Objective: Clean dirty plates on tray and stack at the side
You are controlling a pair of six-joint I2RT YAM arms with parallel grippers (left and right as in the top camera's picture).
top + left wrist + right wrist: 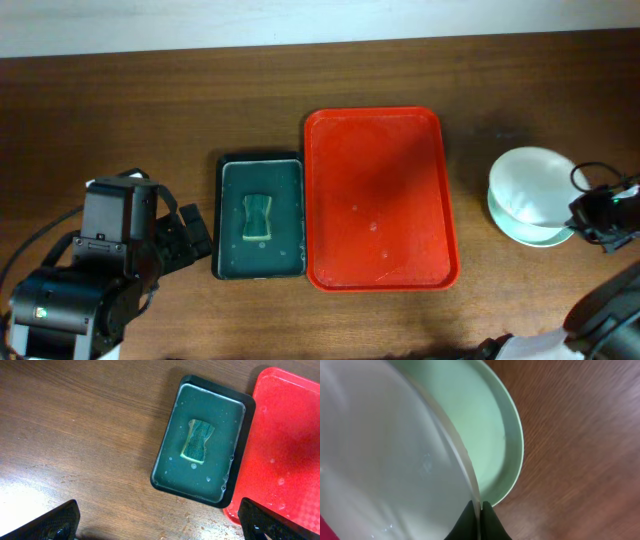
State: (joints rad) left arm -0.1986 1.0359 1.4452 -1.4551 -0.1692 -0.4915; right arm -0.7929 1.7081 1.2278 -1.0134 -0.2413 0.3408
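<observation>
One white plate [525,180], rim pinched in the right gripper [479,508], should settle level on the mint plate [487,425] before release; left gripper [159,519] gapes empty.

Grn sponge [257,217] in wet blk tray [218,220], on wood table [120,110].
</observation>
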